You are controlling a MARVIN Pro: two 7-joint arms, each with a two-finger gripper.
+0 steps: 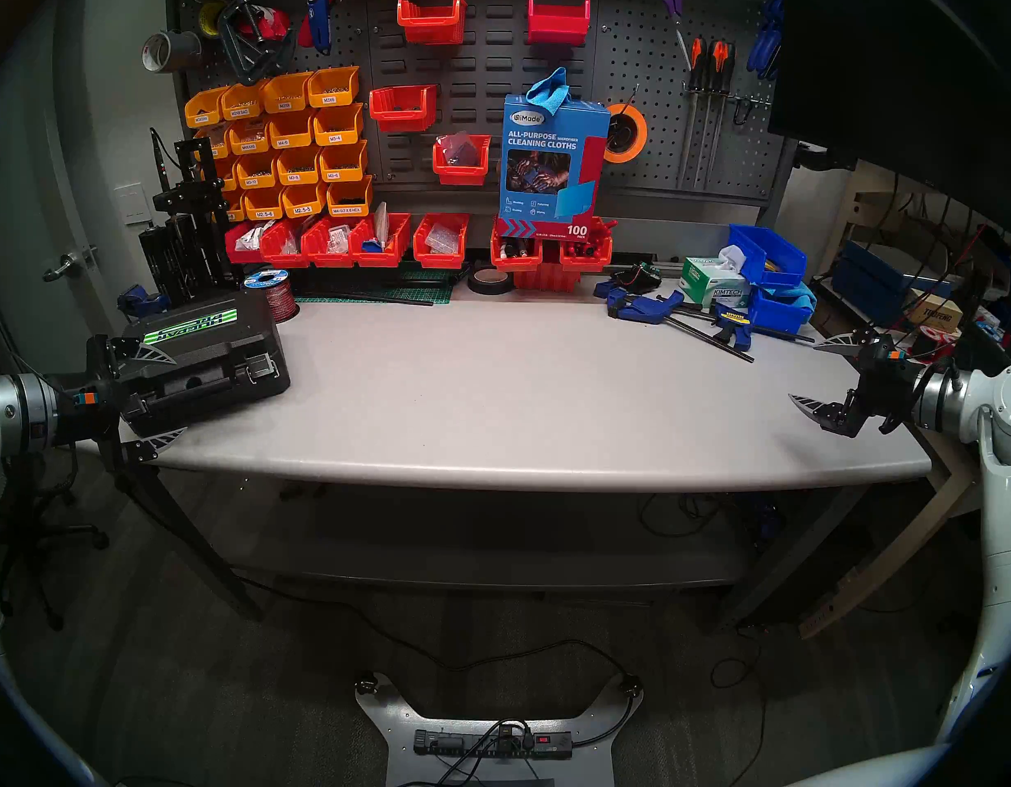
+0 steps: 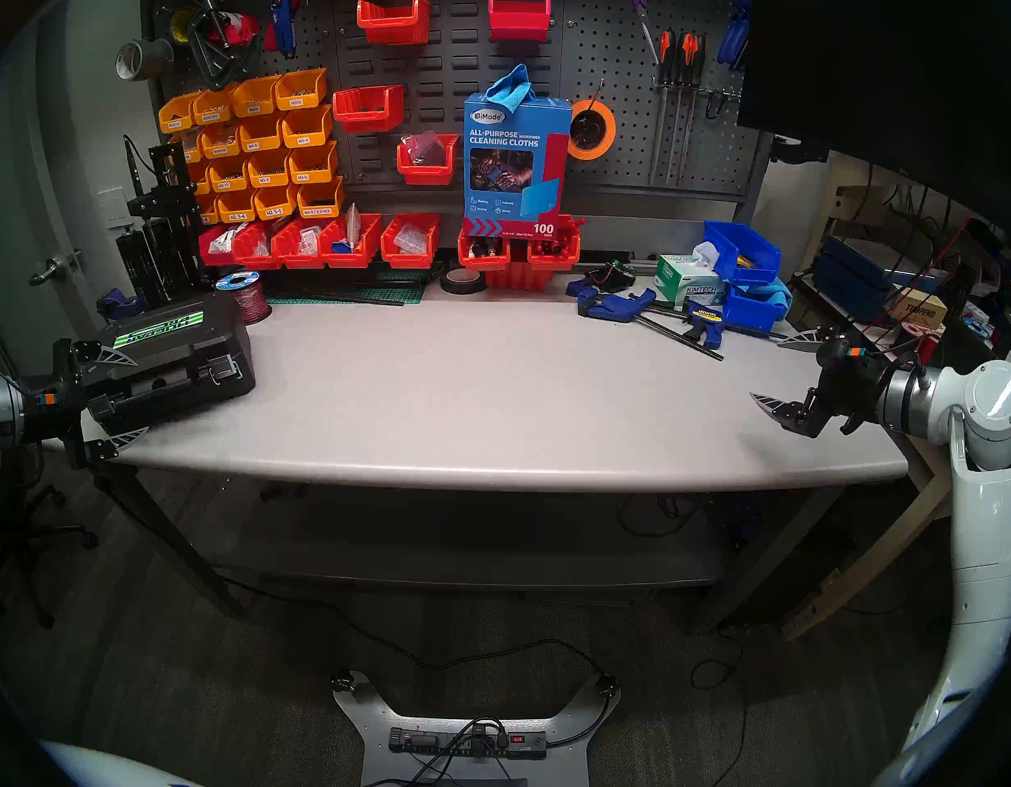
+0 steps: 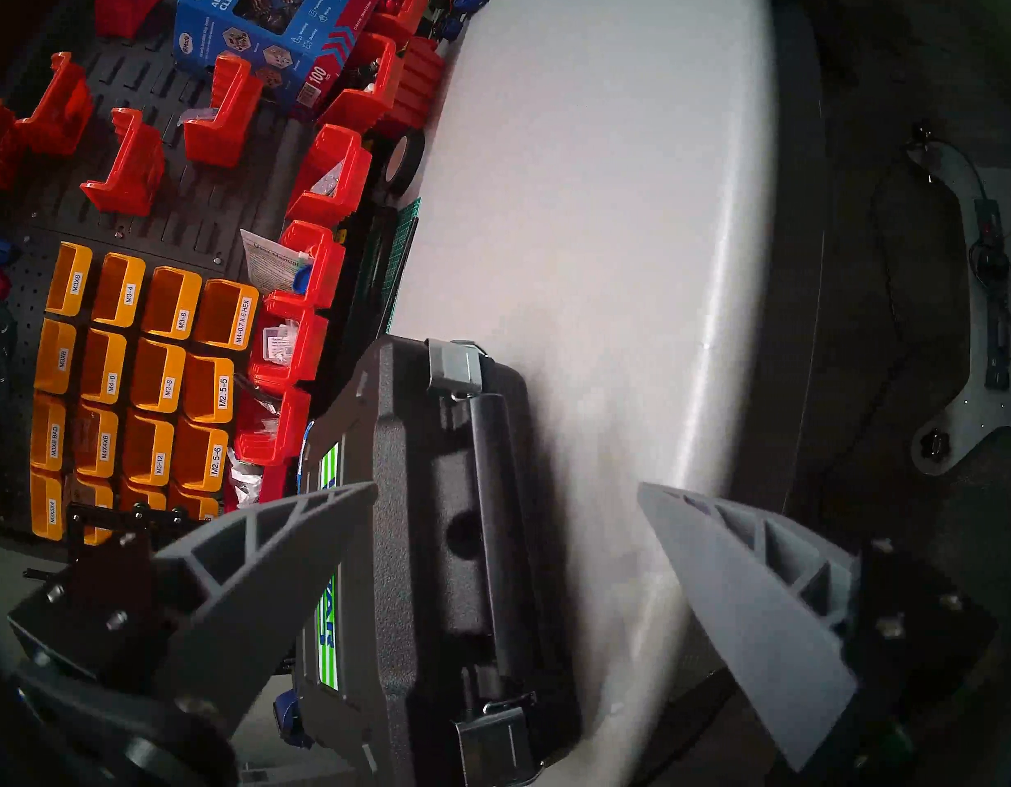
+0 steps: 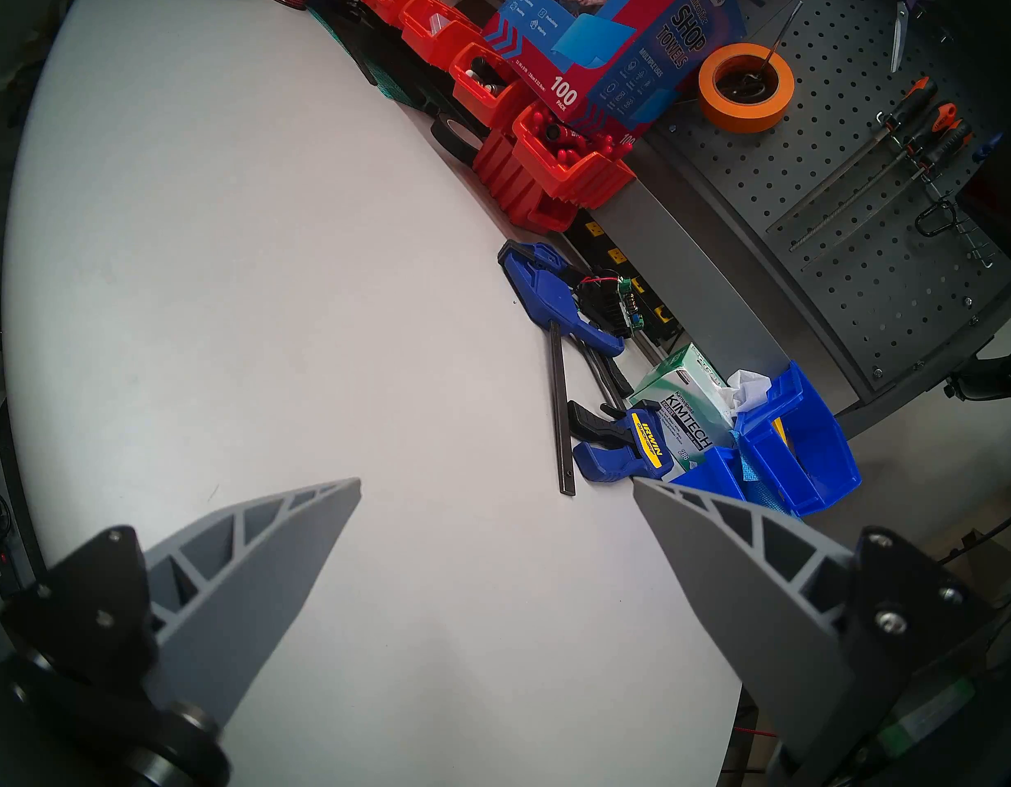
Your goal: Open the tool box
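tool box lid shut at counter near-left corner, left end effector spread wide straddling it, right end effector spread wide, empty

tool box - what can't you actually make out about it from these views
- Tool box near left corner: in both head views the left gripper covers part of it.
- Its latches: whether they are released; the lower one is blurred in the left wrist view.
- Its contents: the lid hides them.
- Right wrist view: all but a sliver of the case is out of frame.
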